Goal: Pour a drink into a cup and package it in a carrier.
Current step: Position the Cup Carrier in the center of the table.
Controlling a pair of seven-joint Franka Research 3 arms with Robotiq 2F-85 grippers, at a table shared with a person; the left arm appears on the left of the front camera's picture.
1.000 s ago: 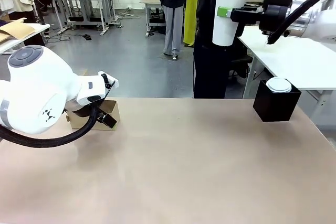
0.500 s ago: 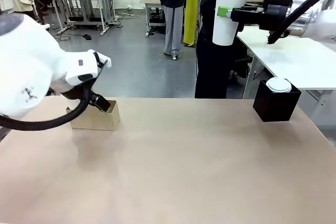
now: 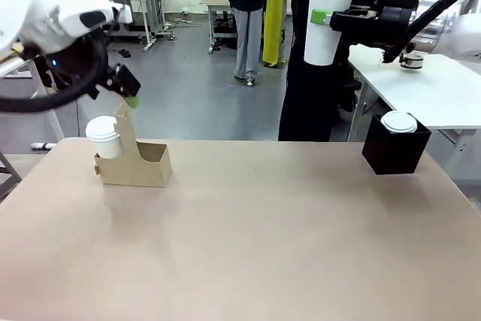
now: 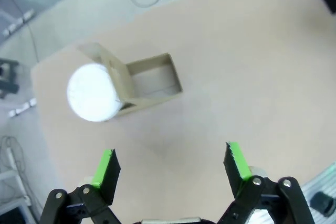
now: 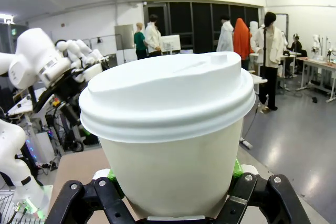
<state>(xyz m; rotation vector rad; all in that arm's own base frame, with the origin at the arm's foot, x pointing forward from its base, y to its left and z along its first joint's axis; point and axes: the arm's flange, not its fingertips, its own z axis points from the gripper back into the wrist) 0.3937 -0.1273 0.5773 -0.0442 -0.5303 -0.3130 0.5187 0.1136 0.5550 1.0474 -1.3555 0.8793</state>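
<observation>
One free slot (image 4: 152, 80), 3 o'clock side of carrier (image 3: 143, 172). Lidded cup (image 3: 331, 13) pinched high in right gripper (image 3: 325, 19); left gripper (image 4: 170, 156) wide, empty. Could clip handle tab (image 3: 125, 129) lowering, toppling seated cup (image 3: 103, 137).

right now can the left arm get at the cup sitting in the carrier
Probably yes. The left arm's jaws are open and hang above the table, looking down on the cup in the carrier, with nothing between. The carrier's upright handle tab beside the cup could crowd a side grip.
</observation>
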